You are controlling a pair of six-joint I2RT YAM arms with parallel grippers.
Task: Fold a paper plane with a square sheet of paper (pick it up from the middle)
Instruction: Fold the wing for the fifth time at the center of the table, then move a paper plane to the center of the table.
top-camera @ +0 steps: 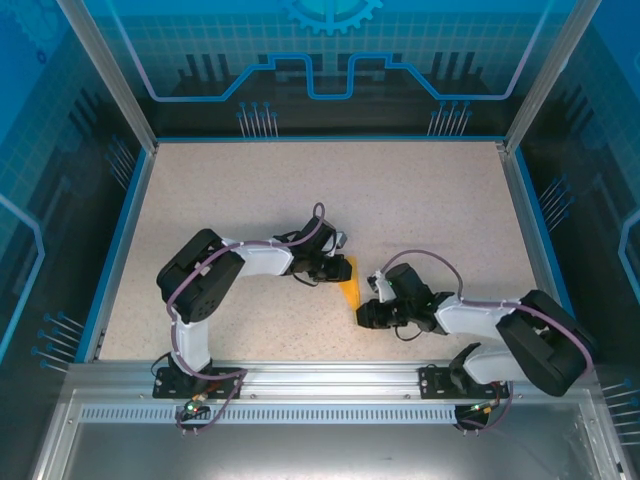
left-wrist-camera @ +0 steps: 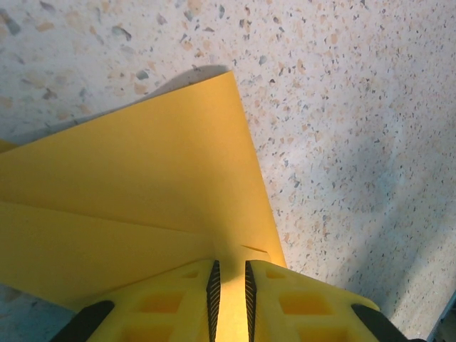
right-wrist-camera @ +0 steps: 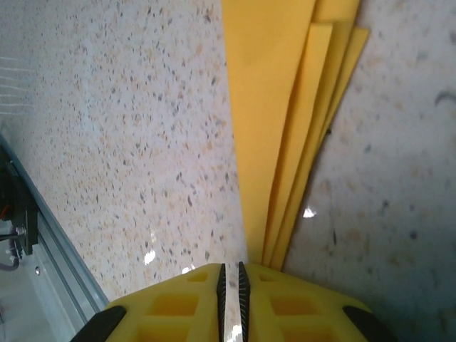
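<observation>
**Both my arms meet at the paper plane**

On the speckled table [top-camera: 250, 190], my left arm [top-camera: 205, 280] folds sharply at the elbow and reaches toward the paper plane [top-camera: 349, 292] from its left. My right arm [top-camera: 530, 335] stays low, its forearm stretched toward the plane's right side. The plane lies on the table between my two wrists. My left gripper [left-wrist-camera: 229, 267] is partly open around the plane's folded layers, with paper running in between the pads. My right gripper [right-wrist-camera: 231, 269] sits at the plane's narrow end, jaws almost together. They do not pinch the paper.
</observation>
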